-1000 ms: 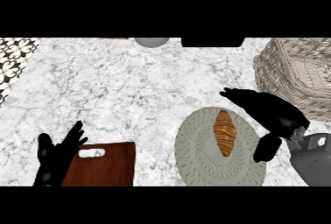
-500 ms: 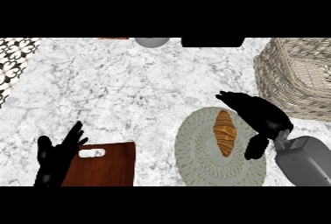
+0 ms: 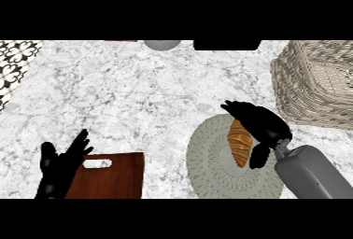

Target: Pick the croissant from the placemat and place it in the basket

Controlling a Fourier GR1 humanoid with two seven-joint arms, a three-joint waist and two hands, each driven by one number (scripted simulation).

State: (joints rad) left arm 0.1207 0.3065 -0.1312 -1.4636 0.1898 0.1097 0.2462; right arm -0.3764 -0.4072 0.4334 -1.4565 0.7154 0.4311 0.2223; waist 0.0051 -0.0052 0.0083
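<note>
A golden-brown croissant (image 3: 239,145) lies lengthwise on a round grey woven placemat (image 3: 214,163) at the lower right of the counter. My right hand (image 3: 263,126) hovers over the croissant's right side, fingers curved above its far end and thumb hanging by its near end, partly hiding it; I cannot see whether it touches. The wicker basket (image 3: 317,84) stands at the right edge, beyond the placemat. My left hand (image 3: 60,165) rests open at the lower left, fingers up.
A dark wooden cutting board (image 3: 110,177) with a handle slot lies beside the left hand. A grey bowl (image 3: 162,44) and a black object (image 3: 228,44) sit at the counter's far edge. A patterned tile floor shows at the far left.
My right hand has moved left from the placemat's right edge to over the croissant. The left hand has stayed still.
</note>
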